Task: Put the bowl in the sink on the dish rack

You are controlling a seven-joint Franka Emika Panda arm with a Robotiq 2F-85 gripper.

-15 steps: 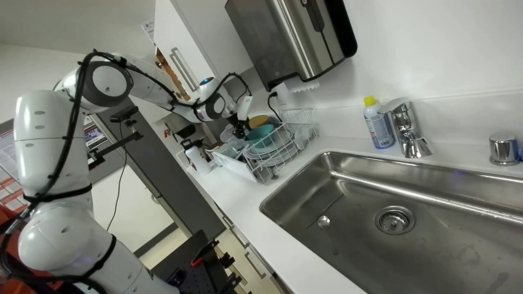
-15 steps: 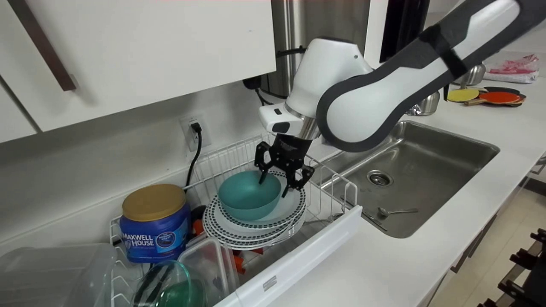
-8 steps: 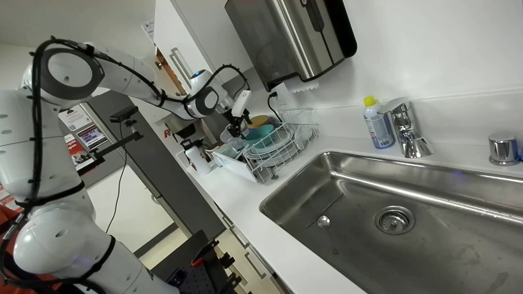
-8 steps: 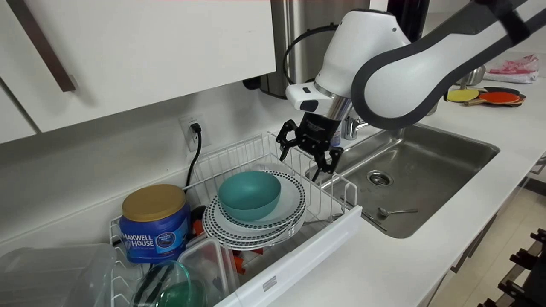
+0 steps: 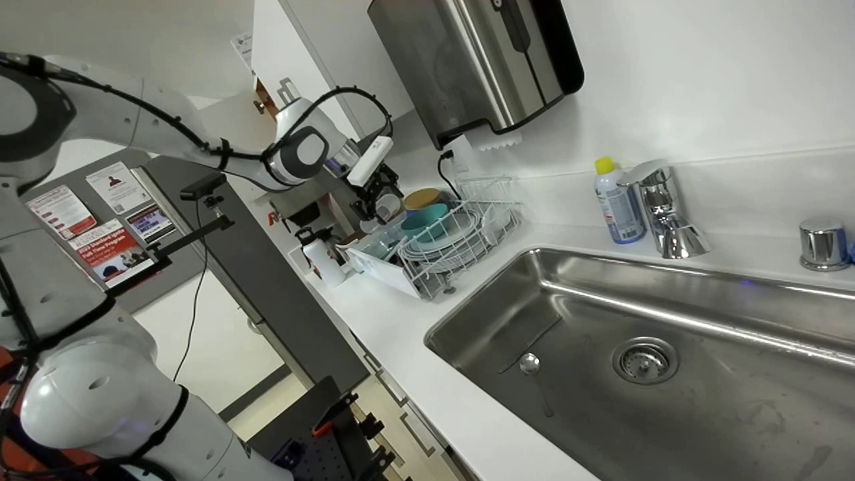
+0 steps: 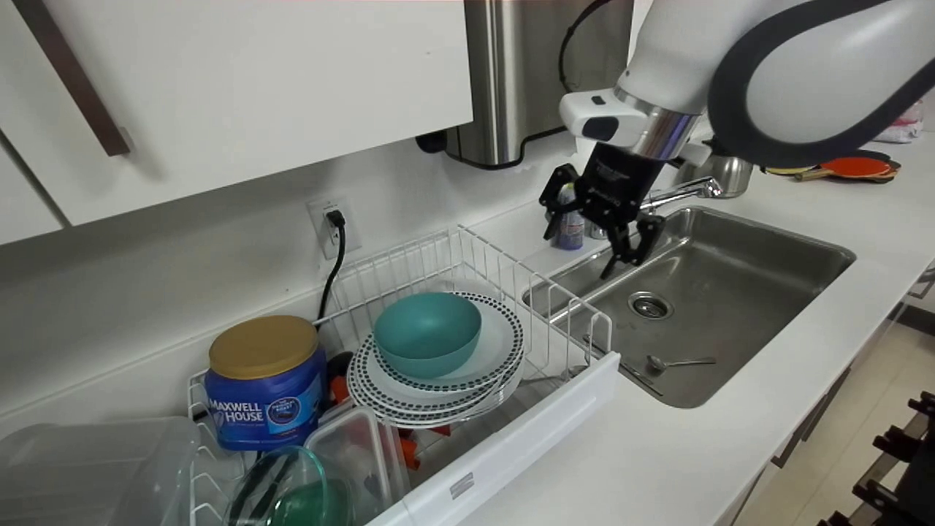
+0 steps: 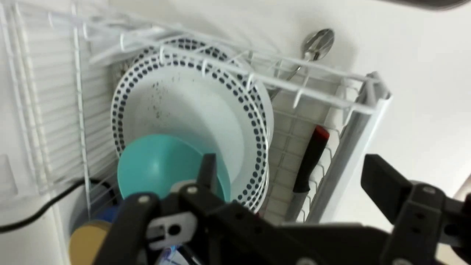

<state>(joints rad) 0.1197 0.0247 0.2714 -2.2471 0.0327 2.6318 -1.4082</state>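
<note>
The teal bowl [image 6: 427,332] rests tilted on stacked dotted white plates [image 6: 493,351] in the white wire dish rack [image 6: 504,442]. The bowl also shows in an exterior view [image 5: 425,220] and in the wrist view [image 7: 154,162]. My gripper [image 6: 578,250] is open and empty, raised above the rack and apart from the bowl. In the wrist view the fingers [image 7: 290,165] stand wide apart with nothing between them; one finger hides part of the bowl. The steel sink [image 5: 735,414] holds a spoon [image 5: 530,364] and a knife [image 5: 534,341], and no bowl shows in it.
A blue coffee can [image 6: 263,409] and clear containers [image 6: 95,467] crowd the rack's near end. A white cabinet [image 6: 241,95] and a paper towel dispenser [image 5: 481,60] hang above. A faucet [image 5: 658,207] and spray bottle [image 5: 618,204] stand behind the sink.
My open gripper has moved up and away from the bowl, back toward the arm's base. The bowl has stayed in place on the plates in the rack.
</note>
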